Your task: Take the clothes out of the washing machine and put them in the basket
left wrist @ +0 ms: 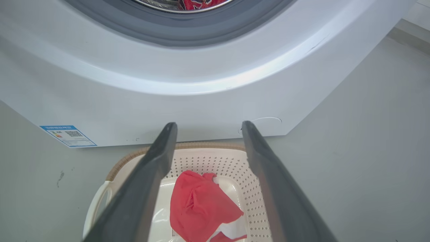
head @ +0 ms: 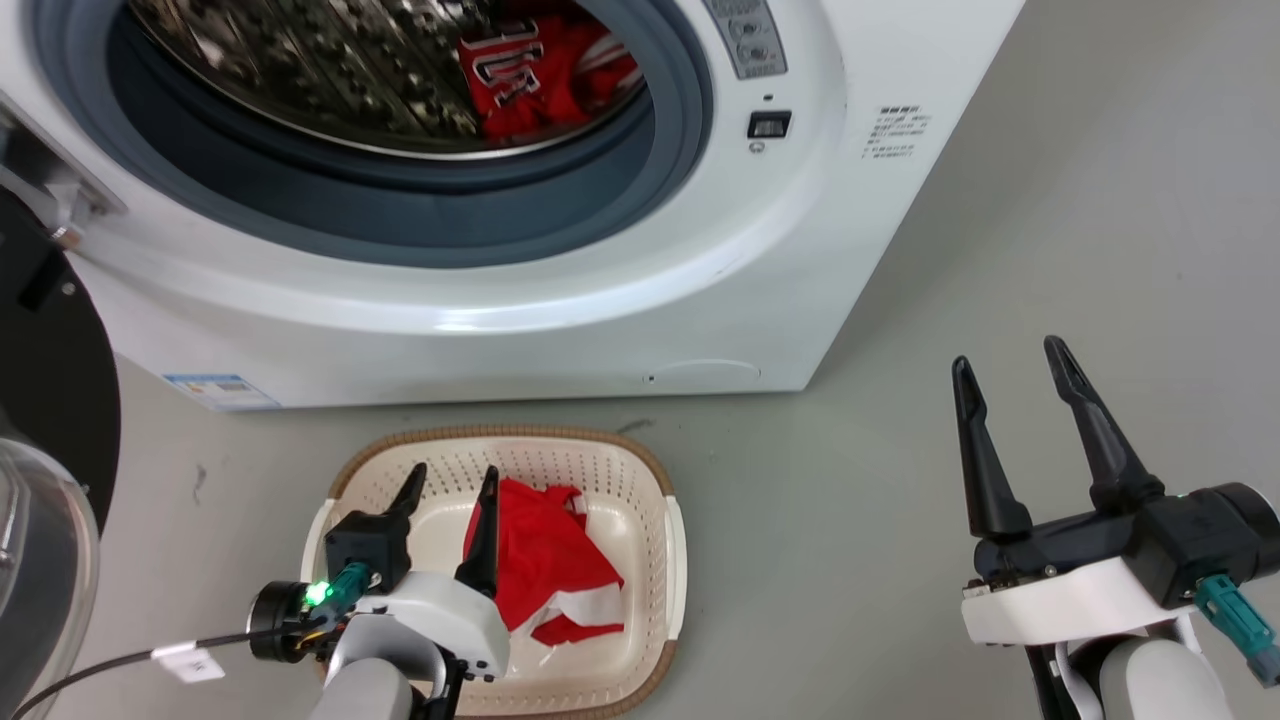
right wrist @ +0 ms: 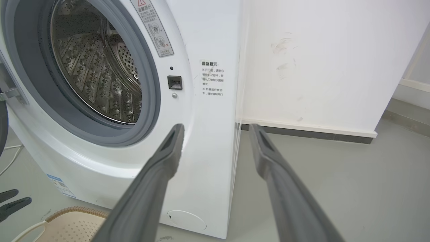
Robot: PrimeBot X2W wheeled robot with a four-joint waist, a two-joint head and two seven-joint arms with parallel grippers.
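I've got smooth grey floor (head: 1010, 240) here, with a dark scuff (head: 198, 482) on it to my left. Behind is a white wall (right wrist: 322, 67), faintly smudged, with a dark strip along its foot.

My fingers (head: 985, 470) are black; basket (head: 500, 433) cream, perforated, brown woven rim; its garment (head: 545, 560) red and white; jersey (head: 540, 80) red, white-edged lettering; washing machine (head: 600, 300) white, gasket (head: 400, 215) grey

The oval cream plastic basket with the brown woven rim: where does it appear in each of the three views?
Head view: the oval cream plastic basket sits lower centre-left, before the white washing machine.
Left wrist view: bottom centre, under the machine's front.
Right wrist view: bottom left corner, cut off.
Shared landmark: the blue label sticker on the machine's lower front.
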